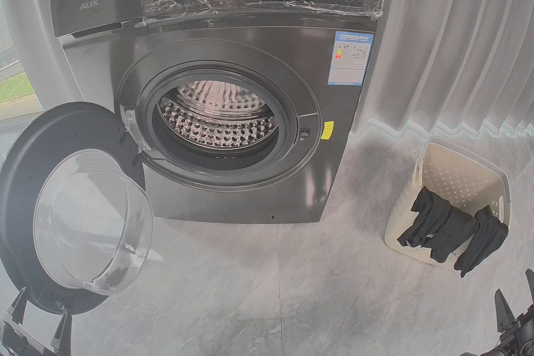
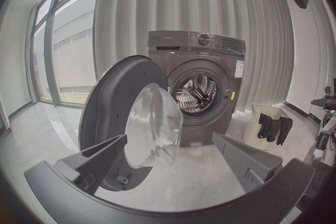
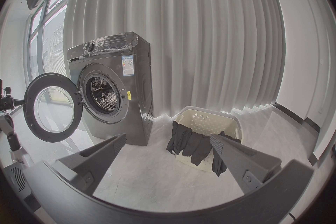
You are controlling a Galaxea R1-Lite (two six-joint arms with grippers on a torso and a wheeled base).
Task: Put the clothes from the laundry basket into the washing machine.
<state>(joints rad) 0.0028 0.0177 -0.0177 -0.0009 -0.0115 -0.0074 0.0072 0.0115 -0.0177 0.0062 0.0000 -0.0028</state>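
None of the clothes point(image 1: 445, 229) are lying in the drum point(image 1: 217, 115) yet, are they? (Desk)

None that the frames are showing. The steel drum is looking bare, so the whole load is waiting. Left to right: the round door point(image 1: 72, 207) is hanging wide open, the washing machine point(image 1: 222, 45) is standing against the curtain point(image 1: 456, 29), and the laundry basket point(image 1: 464, 179) is sitting on the floor point(image 1: 289, 285) just to its right. (Photographer)

And the arms? (Desk)

The left gripper point(image 2: 168, 138) is hovering low by the open door, jaws apart and holding nothing. The right gripper point(image 3: 168, 138) is pointing toward the basket, jaws likewise apart and empty, well short of the cloth. (Photographer)

How is the laundry looking? (Desk)

Dark, limp garments are draping over the basket's near rim, with their ends dangling outside. I'm judging they will be sagging and trailing once lifted. I cannot tell how many pieces there are. (Photographer)
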